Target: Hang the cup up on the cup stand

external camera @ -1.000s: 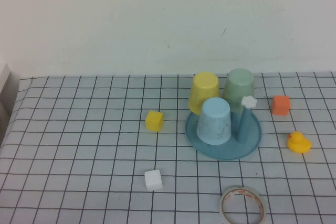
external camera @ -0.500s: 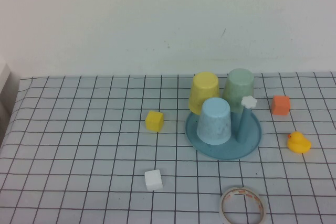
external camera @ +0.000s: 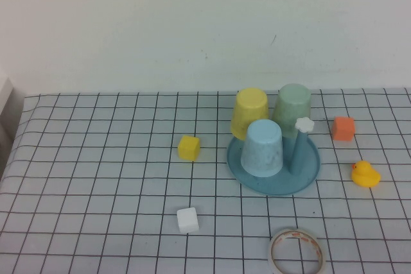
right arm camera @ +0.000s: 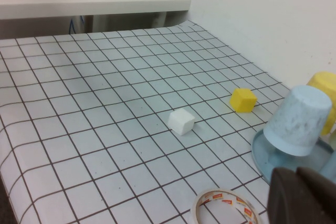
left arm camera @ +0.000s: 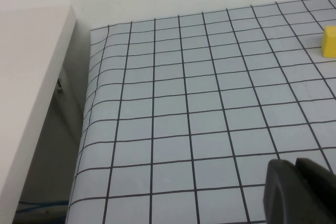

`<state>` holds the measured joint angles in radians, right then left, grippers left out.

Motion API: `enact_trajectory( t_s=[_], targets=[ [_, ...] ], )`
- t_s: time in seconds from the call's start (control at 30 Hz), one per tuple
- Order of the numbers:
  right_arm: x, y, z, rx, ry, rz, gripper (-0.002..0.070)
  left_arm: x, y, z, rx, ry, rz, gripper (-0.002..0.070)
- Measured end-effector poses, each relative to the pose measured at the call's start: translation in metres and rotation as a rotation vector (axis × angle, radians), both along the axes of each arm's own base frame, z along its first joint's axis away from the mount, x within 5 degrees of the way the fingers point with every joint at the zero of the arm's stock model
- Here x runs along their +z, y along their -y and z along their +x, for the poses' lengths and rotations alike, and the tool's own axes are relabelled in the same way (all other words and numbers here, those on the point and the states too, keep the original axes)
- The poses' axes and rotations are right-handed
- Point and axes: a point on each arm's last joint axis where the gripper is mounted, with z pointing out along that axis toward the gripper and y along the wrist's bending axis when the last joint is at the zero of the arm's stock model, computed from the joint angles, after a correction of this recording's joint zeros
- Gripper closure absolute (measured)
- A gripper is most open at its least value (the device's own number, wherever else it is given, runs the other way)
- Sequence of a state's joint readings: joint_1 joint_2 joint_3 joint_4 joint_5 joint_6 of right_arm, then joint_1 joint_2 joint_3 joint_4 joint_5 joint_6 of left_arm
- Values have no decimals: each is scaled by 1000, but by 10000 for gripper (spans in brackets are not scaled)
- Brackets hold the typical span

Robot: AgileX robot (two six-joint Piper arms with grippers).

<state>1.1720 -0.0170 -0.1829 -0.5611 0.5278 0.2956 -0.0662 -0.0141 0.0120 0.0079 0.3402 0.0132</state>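
The light blue cup (external camera: pixel 262 147) sits upside down on the front of the cup stand (external camera: pixel 273 187), a round blue-grey tray; whatever is under the cup is hidden. Beside it a bare blue peg with a white flower cap (external camera: pixel 304 124) stands upright. A yellow cup (external camera: pixel 250 112) and a pale green cup (external camera: pixel 292 106) are upside down at the stand's back. No arm shows in the high view. My left gripper (left arm camera: pixel 295 167) is shut and empty over bare cloth near the table's left edge. My right gripper (right arm camera: pixel 298 174) is shut and empty, raised well away from the cup (right arm camera: pixel 298 120) and the stand's rim (right arm camera: pixel 262 153).
On the checked cloth lie a yellow block (external camera: pixel 189 147), a white block (external camera: pixel 187 220), an orange block (external camera: pixel 343 128), a yellow duck (external camera: pixel 365 174) and a tape roll (external camera: pixel 296 252) at the front edge. A white shelf (left arm camera: pixel 26 77) borders the table's left side.
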Motion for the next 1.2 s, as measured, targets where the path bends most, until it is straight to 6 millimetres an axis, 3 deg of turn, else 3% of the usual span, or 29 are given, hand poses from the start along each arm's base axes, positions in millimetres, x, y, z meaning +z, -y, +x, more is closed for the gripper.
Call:
enact_trajectory(
  t_s=[1.03, 1.2],
  targets=[
    [0, 0, 0, 0, 0, 0, 678, 0, 0, 0, 6, -1, -21, 676],
    [0, 7, 4, -183, 0, 0, 678, 0, 0, 0, 6, -1, -21, 676]
  ],
)
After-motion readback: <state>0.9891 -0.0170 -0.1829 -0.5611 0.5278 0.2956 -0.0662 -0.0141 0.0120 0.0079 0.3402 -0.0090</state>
